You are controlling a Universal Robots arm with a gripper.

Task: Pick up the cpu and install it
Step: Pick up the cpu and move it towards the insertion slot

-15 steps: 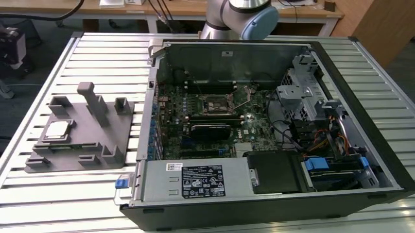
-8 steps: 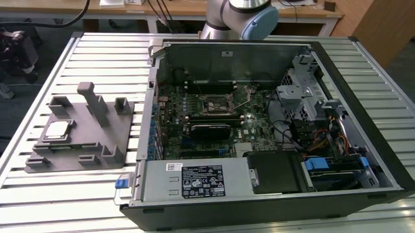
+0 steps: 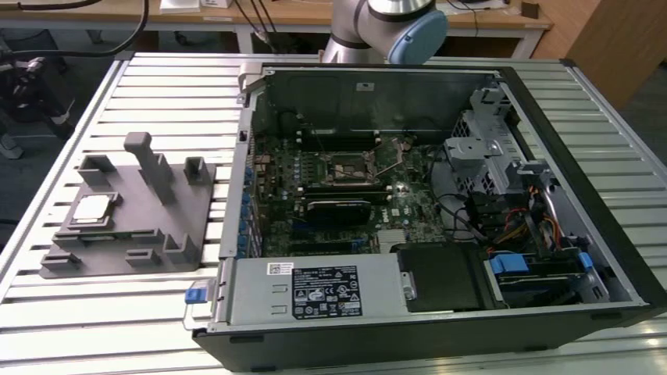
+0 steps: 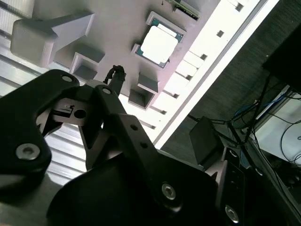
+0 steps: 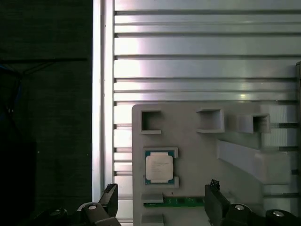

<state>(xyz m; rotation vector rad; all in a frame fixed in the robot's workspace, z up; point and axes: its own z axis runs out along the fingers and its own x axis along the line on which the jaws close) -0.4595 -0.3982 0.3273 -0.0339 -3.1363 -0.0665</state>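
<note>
The cpu (image 3: 92, 209) is a small silver square with a blue-green border. It lies flat in a recess of the grey holder block (image 3: 125, 234), on the exterior view's left. In the first wrist view the cpu (image 5: 159, 167) sits just beyond my gripper (image 5: 162, 187). Its two dark fingertips (image 5: 214, 186) stand wide apart, one on each side, and nothing is between them, so it is open above the holder block (image 5: 197, 141). The second wrist view has the cpu (image 4: 159, 43) past one fingertip (image 4: 116, 75). The metal-framed socket (image 3: 349, 168) sits on the motherboard inside the open computer case (image 3: 583, 195).
The holder block has upright posts (image 3: 146, 164) and brackets beside the cpu. A green memory stick (image 5: 176, 202) lies in the holder close to the cpu. The slatted metal table (image 5: 202, 47) runs out to an edge (image 5: 97, 94). The arm's base (image 3: 380, 23) stands behind the case.
</note>
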